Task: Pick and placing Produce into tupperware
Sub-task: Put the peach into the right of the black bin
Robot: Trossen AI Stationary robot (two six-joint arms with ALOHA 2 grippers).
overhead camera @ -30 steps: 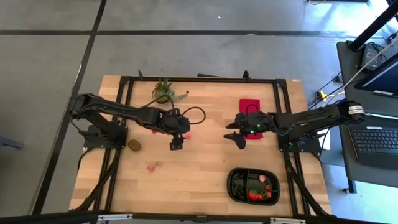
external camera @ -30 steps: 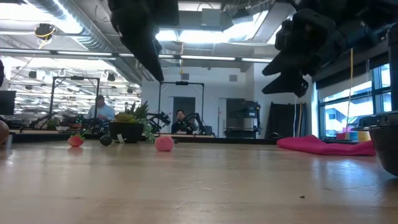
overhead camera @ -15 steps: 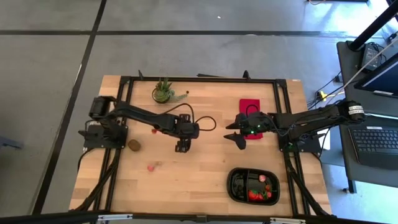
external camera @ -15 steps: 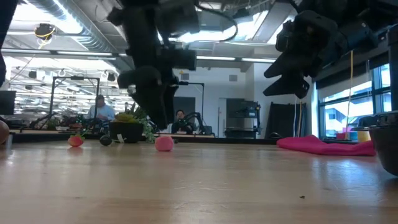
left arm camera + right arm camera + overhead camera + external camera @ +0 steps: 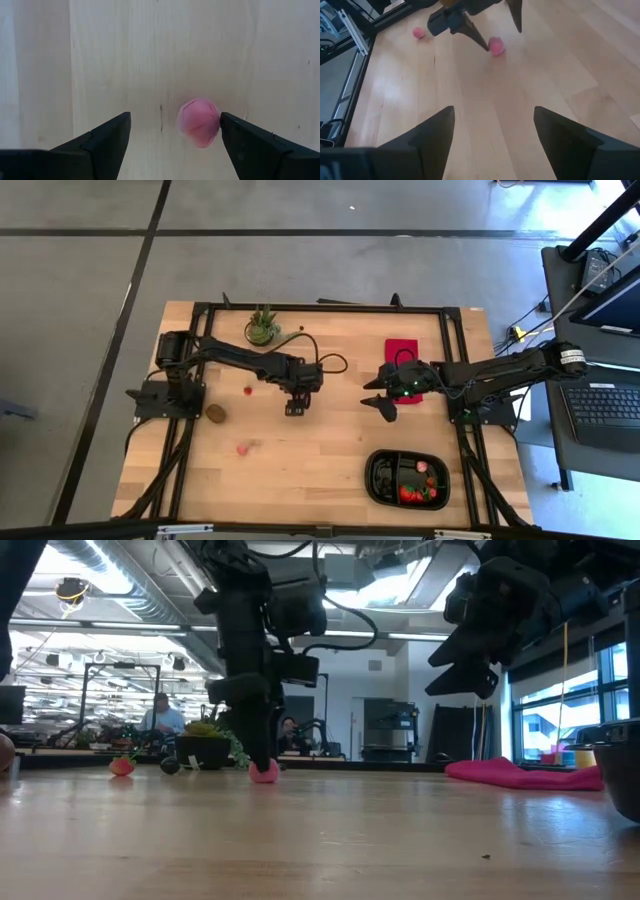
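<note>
Left gripper [image 5: 172,131] now lowered over the pink fruit piece [image 5: 198,121], jaws wide, fruit beside one finger.

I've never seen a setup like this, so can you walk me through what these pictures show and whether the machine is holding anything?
Two robot arms work at a wooden table. One picture looks straight down, one looks level across the tabletop, and two come from cameras on the arms' wrists. The left gripper is open around a pink fruit lying on the table, not yet gripping it. The right gripper hangs open and empty above the table. Elsewhere lie a kiwi, more fruit, a plant, a red cloth, and a black tray holding fruit.
</note>
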